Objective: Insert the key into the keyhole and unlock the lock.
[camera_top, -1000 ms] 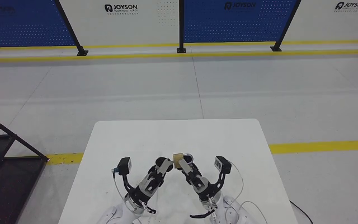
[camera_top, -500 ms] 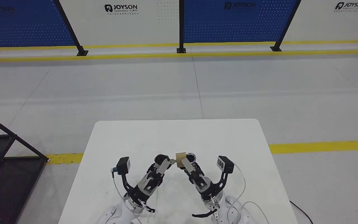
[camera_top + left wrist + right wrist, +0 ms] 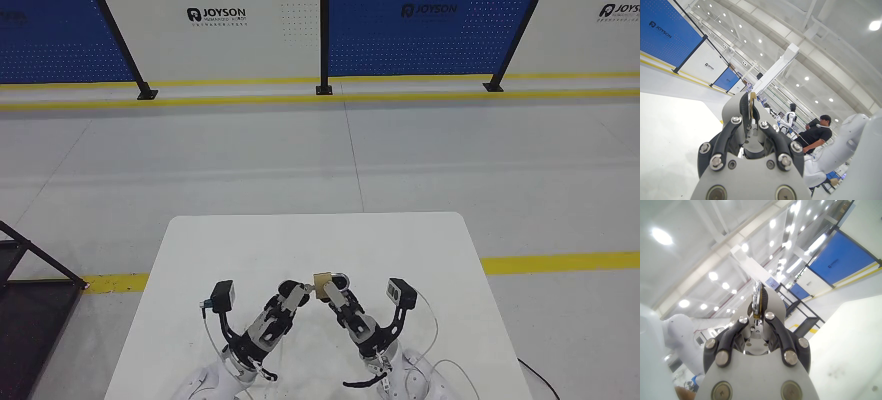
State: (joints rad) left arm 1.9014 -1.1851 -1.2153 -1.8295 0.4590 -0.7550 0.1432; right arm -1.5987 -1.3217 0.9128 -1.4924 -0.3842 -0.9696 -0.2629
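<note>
Both arms rise over the front of the white table [image 3: 300, 240], their tips meeting above it. My left gripper [image 3: 302, 291] is slightly open around a thin brass key [image 3: 752, 98], which stands edge-on between the dark pads [image 3: 743, 106]. My right gripper [image 3: 332, 288] is shut on the padlock [image 3: 322, 279], a small brass block in the top view. In the right wrist view the padlock [image 3: 756, 298] appears edge-on, silvery with a brass lower end. Key and lock are close together; I cannot tell whether the key is in the keyhole.
The bare tabletop stretches ahead of the grippers and to both sides. A black metal frame [image 3: 25, 265] stands beside the table's left edge. Blue and white barrier panels [image 3: 420, 35] line the far floor behind yellow stripes.
The meeting point of the two grippers with the padlock has barely moved. The right grip is unchanged, but the left gripper has opened slightly.
</note>
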